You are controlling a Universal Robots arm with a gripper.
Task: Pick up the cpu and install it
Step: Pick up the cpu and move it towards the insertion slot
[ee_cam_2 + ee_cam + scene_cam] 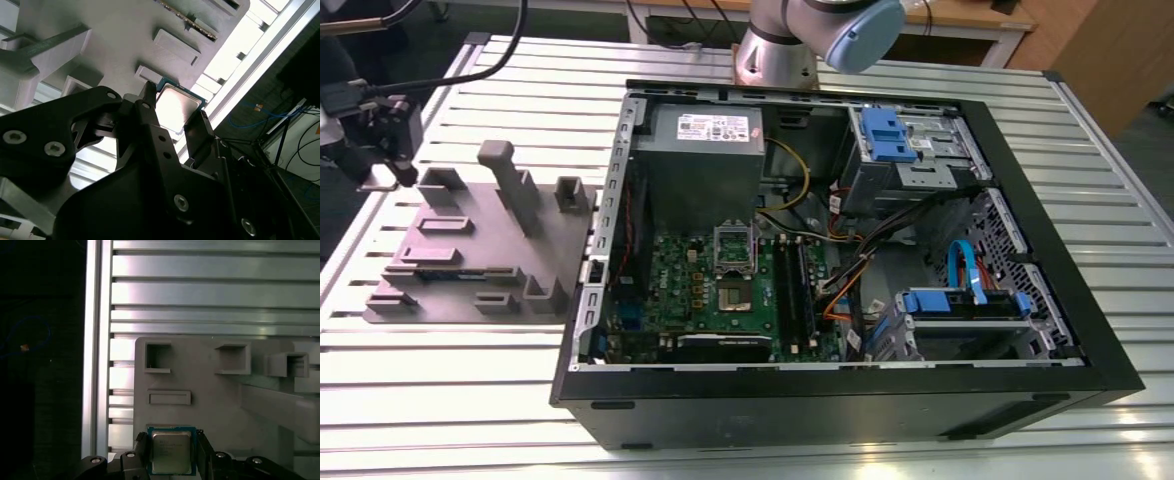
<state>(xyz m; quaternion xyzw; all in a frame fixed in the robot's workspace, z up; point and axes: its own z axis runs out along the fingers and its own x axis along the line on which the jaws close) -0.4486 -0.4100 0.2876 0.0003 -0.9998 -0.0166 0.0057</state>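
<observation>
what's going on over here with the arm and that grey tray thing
A robot arm is holding the cpu. Its claw is at the cpu, at one edge of the grey parts holder on the slatted metal table. The open computer case, with its green motherboard, stands beside the holder, and the cpu is not in it.

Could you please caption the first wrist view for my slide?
The gripper around the cpu, near the grey tray's edge.
</observation>
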